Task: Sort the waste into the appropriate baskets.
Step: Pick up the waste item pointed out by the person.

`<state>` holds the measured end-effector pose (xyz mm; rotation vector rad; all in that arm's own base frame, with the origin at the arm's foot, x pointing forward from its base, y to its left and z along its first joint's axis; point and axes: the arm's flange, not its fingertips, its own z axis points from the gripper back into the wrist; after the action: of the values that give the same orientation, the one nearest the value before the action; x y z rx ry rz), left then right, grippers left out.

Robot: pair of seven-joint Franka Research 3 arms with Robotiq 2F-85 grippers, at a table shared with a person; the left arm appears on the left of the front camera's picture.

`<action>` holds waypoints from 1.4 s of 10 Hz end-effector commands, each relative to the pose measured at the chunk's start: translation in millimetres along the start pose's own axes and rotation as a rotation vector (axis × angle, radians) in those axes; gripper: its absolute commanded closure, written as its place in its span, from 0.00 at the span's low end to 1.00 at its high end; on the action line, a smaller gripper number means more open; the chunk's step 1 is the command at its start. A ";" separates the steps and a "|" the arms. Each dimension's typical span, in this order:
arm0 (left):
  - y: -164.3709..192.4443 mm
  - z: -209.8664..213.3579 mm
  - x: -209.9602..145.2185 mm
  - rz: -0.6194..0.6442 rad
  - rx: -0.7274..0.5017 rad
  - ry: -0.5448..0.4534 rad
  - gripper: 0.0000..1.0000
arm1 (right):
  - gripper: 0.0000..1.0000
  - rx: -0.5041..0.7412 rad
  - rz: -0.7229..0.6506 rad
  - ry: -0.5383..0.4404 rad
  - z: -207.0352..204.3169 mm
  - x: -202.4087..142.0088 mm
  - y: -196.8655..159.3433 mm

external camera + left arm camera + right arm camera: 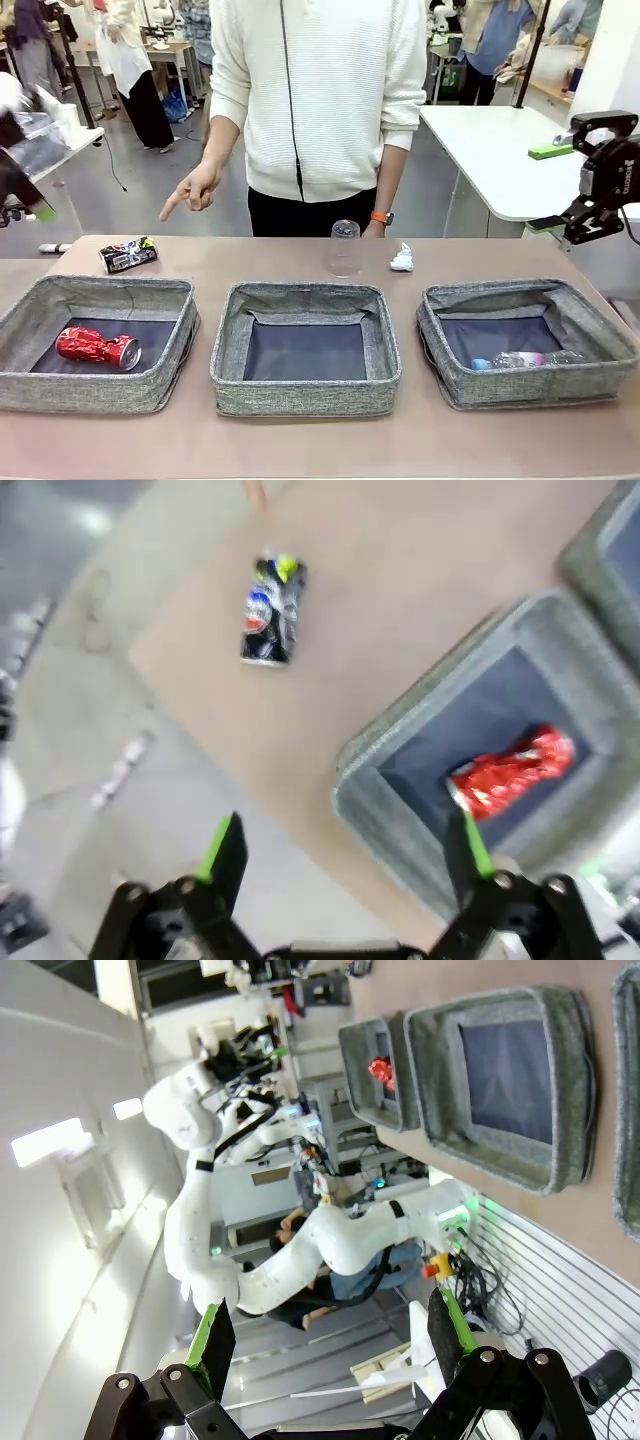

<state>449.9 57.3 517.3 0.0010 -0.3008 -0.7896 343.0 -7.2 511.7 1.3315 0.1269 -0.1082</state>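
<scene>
Three grey baskets stand in a row. The left basket point(95, 295) holds a crushed red can point(98, 348), the middle basket point(305, 295) shows bare lining, and the right basket point(525, 295) holds a clear bottle point(525, 360). On the table behind them lie a dark printed can point(128, 254), a clear cup point(343, 248) and a white paper wad point(402, 259). A person's hand point(190, 195) points down toward the dark can. My left gripper point(345, 850) hangs open above the table's left corner, left of the dark can point(273, 610) and the red can point(512, 773). My right gripper point(330, 1330) is open, raised off the table's right side point(588, 222).
The person stands at the far edge behind the middle basket. A white table point(500, 160) sits at the back right. Bare tabletop runs in front of the baskets and between the loose items.
</scene>
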 end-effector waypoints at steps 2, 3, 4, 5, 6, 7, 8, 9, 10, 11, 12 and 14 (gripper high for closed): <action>6.7 30.7 -8.0 0.010 -0.003 -0.071 0.00 | 0.00 0.004 0.009 0.008 -0.7 -0.9 0.6; 6.7 30.7 -8.0 0.010 -0.003 -0.071 0.00 | 0.00 0.004 0.009 0.008 -0.7 -0.9 0.6; 6.7 30.7 -8.0 0.010 -0.003 -0.071 0.00 | 0.00 0.004 0.009 0.008 -0.7 -0.9 0.6; 5.6 18.6 -4.0 0.017 0.014 -0.037 0.00 | 0.00 0.004 0.009 0.008 -0.7 -0.9 0.6; 16.7 3.3 12.5 -0.039 0.052 -0.008 0.00 | 0.00 0.004 0.009 0.008 -0.7 -0.9 0.6; 36.3 -10.1 30.3 -0.172 -0.027 -0.013 0.00 | 0.00 0.004 0.009 0.008 -0.7 -0.9 0.6; 56.3 -21.4 42.0 -0.262 -0.073 -0.035 0.00 | 0.00 0.004 0.009 0.008 -0.7 -0.9 0.6; 75.5 -32.6 48.3 -0.287 -0.090 -0.029 0.00 | 0.00 0.004 0.009 0.008 -0.7 -0.9 0.6; 93.3 -44.4 53.3 -0.330 -0.144 -0.045 0.00 | 0.00 0.004 0.009 0.008 -0.7 -0.9 0.6; 110.9 -62.7 61.6 -0.337 -0.166 -0.047 0.00 | 0.00 0.004 0.009 0.008 -0.7 -0.9 0.6; 122.7 -82.0 69.0 -0.316 -0.203 -0.024 0.00 | 0.00 0.004 0.009 0.008 -0.7 -0.9 0.6; 140.1 -115.9 73.7 -0.280 -0.285 -0.025 0.00 | 0.00 0.004 0.009 0.008 -0.7 -0.9 0.6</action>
<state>611.2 91.9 436.3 -0.1916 -0.2153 -1.1178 343.0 -7.1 511.6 1.3316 0.1275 -0.1079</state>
